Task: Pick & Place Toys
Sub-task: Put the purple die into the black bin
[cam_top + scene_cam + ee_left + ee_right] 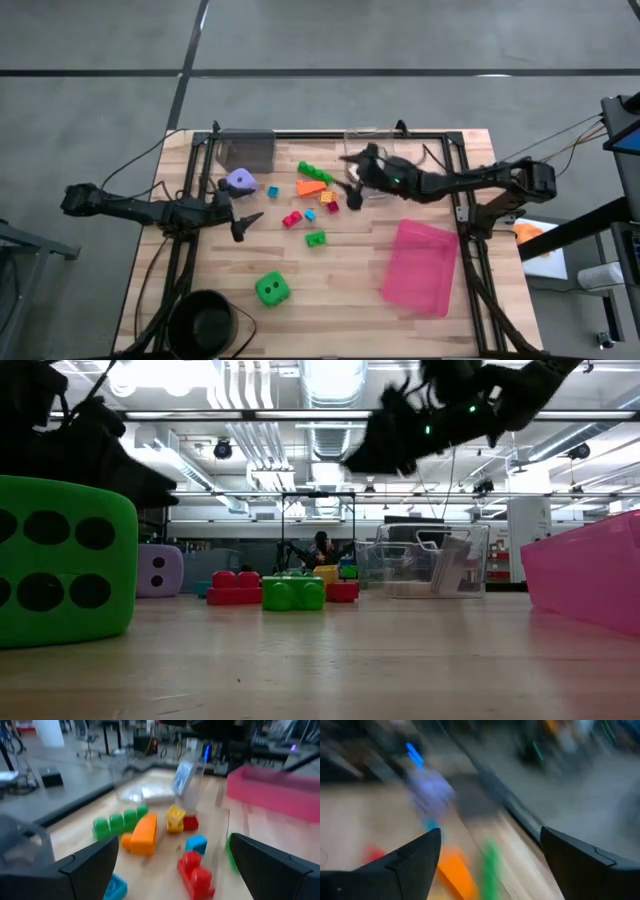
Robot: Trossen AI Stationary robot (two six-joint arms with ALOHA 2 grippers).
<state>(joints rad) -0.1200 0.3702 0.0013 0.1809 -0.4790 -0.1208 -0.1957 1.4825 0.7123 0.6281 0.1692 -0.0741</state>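
Note:
Several small bricks lie on the table's middle: a long green one (pixel 314 172), an orange one (pixel 311 186), red (pixel 292 219), blue (pixel 273 191), yellow (pixel 327 198) and a green one (pixel 316 238). A purple die (pixel 240 181) rests far left and a green die (pixel 272 289) near the front. A blue-white packet (pixel 182 776) leans inside the clear box (pixel 425 560). My left gripper (pixel 245 222) is open and empty, left of the bricks; its wrist view (pixel 172 850) looks at them. My right gripper (pixel 352 186) is open and empty, raised beside the clear box; it also shows in its wrist view (pixel 490 840).
A pink tray (pixel 420 265) lies at the right front. A grey box (pixel 250 150) stands at the far left, behind the purple die. A black bowl (pixel 205 320) sits at the near left edge. Bare wood lies between the green die and the tray.

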